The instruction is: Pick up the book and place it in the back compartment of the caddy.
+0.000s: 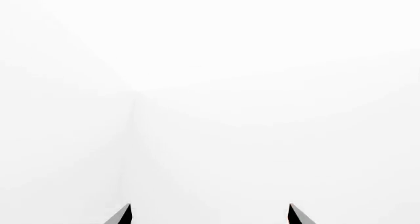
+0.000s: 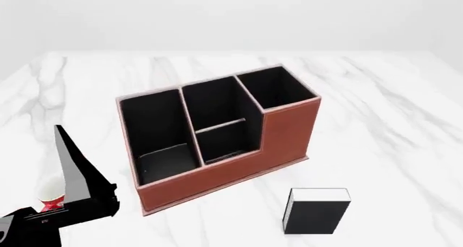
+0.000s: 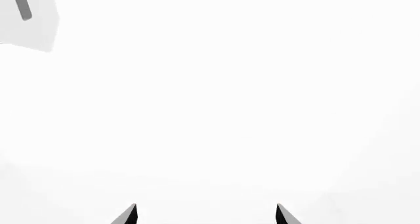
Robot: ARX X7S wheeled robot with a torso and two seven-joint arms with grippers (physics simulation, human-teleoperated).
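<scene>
Marble table (image 2: 405,111), caddy (image 2: 239,171) cells bare, book (image 2: 316,214) outside

the head view looks forward and down from above onto a marble table (image 2: 391,111), near enough that the caddy (image 2: 239,166) fills its middle, with the book (image 2: 316,212) close to the lower edge. the left wrist view looks out past two dark fingertips (image 1: 121,215) into blank white. the right wrist view does the same past its own fingertips (image 3: 128,215), with a faint grey shape (image 3: 26,17) at one corner. no part of the scene is shared between the views.
</scene>
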